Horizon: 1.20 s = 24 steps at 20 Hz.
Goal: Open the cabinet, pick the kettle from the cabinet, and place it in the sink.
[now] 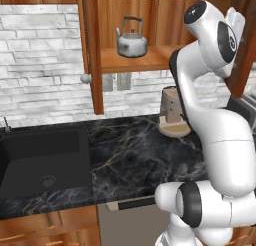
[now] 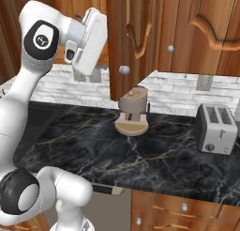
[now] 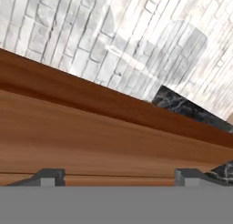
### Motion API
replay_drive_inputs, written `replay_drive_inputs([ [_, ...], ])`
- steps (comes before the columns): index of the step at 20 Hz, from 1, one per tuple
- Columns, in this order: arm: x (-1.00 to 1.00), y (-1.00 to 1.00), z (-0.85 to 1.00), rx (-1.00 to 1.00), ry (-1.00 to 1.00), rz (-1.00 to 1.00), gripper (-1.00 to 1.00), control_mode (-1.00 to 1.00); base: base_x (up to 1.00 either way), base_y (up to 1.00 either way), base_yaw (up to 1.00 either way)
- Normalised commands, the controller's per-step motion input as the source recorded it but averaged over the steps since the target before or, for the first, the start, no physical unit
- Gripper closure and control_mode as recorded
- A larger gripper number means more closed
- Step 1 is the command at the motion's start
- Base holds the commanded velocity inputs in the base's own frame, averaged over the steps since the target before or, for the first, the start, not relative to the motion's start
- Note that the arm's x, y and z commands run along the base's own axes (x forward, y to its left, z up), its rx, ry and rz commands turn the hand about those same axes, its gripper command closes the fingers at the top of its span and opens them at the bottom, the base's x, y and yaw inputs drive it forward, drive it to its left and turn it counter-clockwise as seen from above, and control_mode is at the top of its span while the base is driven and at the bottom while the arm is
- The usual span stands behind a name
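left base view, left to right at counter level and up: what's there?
sink → open cabinet door → kettle on the shelf → coffee machine → robot arm.

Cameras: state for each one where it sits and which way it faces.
Left base view: behind-left of the white arm, facing the small silver metal kettle in the open reddish-brown wooden cabinet and the matte-black sink.
Right base view: behind-right, arm at left, facing the silver toaster.
Hand view: on the hand, fingertips at wood.
Both base views share the coffee machine.

A home kitchen: marble counter (image 2: 164, 155), black sink (image 1: 40, 160), toaster (image 2: 215, 129), wooden wall cabinet (image 1: 145, 60), brick backsplash (image 1: 40, 70).
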Motion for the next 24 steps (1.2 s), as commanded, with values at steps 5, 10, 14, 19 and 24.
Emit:
replay_drive_inputs([
  [5, -0.13, -0.45, 0.06, 0.00, 0.00, 0.00, -1.00, -1.00, 0.00, 0.00, 0.00],
  [10, -0.13, -0.48, 0.05, 0.00, 0.00, 0.00, -1.00, -1.00, 0.00, 0.00, 0.00],
  [14, -0.12, -0.49, 0.04, 0.00, 0.00, 0.00, -1.00, -1.00, 0.00, 0.00, 0.00],
  [19, -0.07, -0.45, 0.01, 0.00, 0.03, 0.00, -1.00, -1.00, 0.00, 0.00, 0.00],
  [24, -0.03, -0.38, 0.00, 0.00, 0.06, 0.00, -1.00, -1.00, 0.00, 0.00, 0.00],
])
